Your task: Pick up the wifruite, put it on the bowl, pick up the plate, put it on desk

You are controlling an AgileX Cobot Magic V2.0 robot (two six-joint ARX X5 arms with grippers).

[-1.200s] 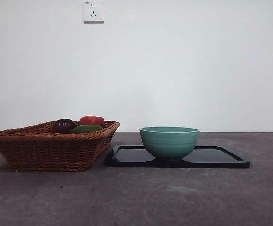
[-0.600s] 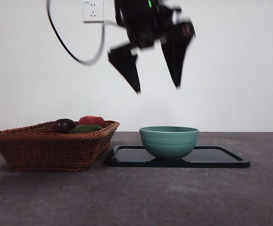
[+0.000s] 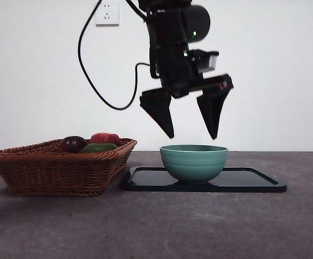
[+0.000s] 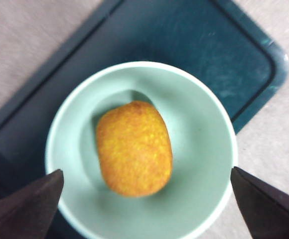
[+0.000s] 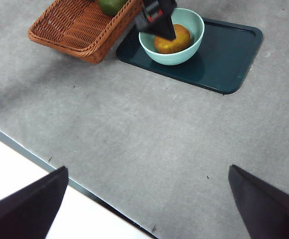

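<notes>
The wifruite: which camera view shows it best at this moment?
The left wrist view: the wifruite fills the middle, lying in the bowl below the open left hand. The right wrist view shows it small and partly covered. In the front view the bowl's wall hides it.

The left gripper (image 3: 190,135) is hanging in the air from an arm that is coming down out of the top of the front view, its black wrist housing tilting a little to one side and a black cable (image 3: 94,81) looping off behind it. Its two pointed jaws are standing wide apart and pointing downward, holding nothing. The left wrist view is showing only the two jaw tips at the corners. The right gripper (image 5: 147,199) is waiting high up and well back, its jaws also spreading wide and gripping nothing.
</notes>
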